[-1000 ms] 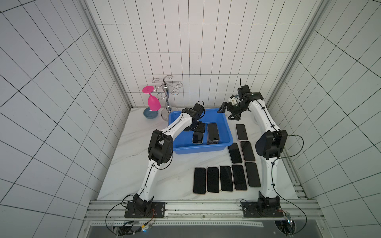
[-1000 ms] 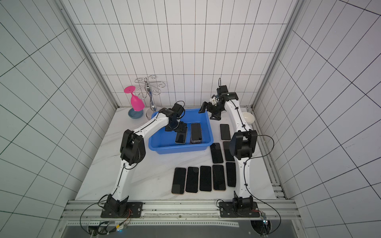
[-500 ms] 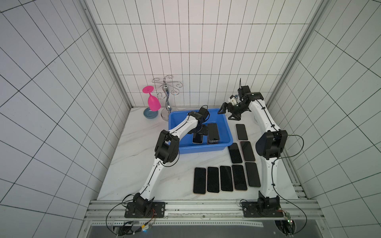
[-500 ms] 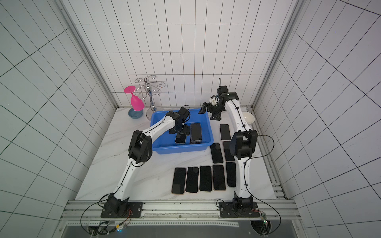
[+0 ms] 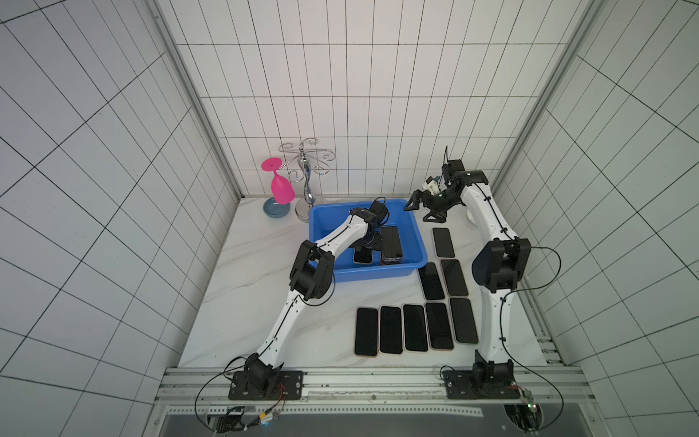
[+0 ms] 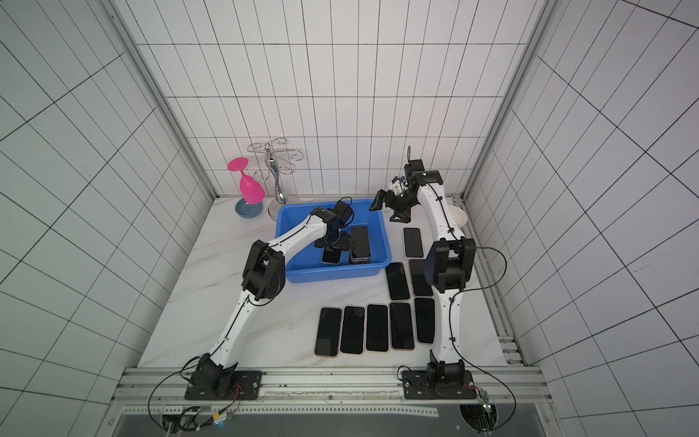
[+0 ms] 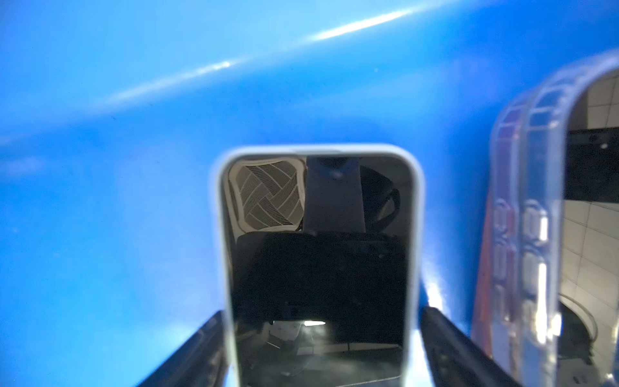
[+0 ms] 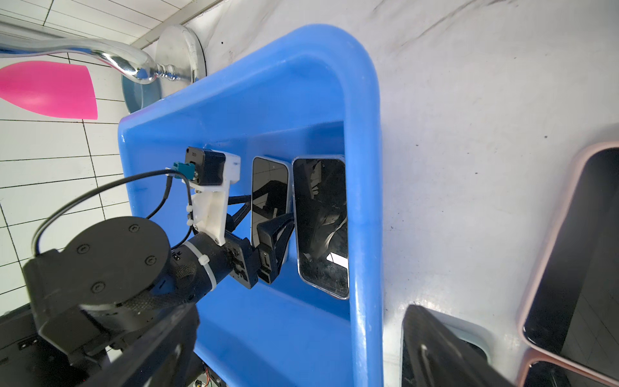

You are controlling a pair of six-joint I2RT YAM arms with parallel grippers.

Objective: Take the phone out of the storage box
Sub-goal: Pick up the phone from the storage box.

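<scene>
Over the last second the left arm has swung its elbow in toward the box (image 5: 378, 274), which sits at 12 o'clock on the table, and has pushed the left gripper (image 5: 370, 245) down to the box floor. Its jaws, fully spread a second ago, have begun to narrow. They now stand one on each long side of a phone (image 7: 318, 268) lying flat, screen up, on the blue bottom. In the left wrist view a thin strip of blue shows between one finger (image 7: 445, 341) and the phone's edge, so the jaws look wide and not quite clamped. Nothing is lifted. That phone lies at 9 o'clock from a stack of clear-cased phones (image 5: 390, 244), just beside it, so the nearer finger has little room. The right gripper (image 5: 421, 211) has shifted slightly to the right. It hangs fully spread and empty above the box's 2 o'clock corner. Other phones (image 5: 414, 327) already lie in rows on the table at 4 to 5 o'clock from the box. The step has likely gone from reaching to gripping. Once the jaws meet both edges, a straight lift clear of the rim seems the next need, without dragging the stack.
</scene>
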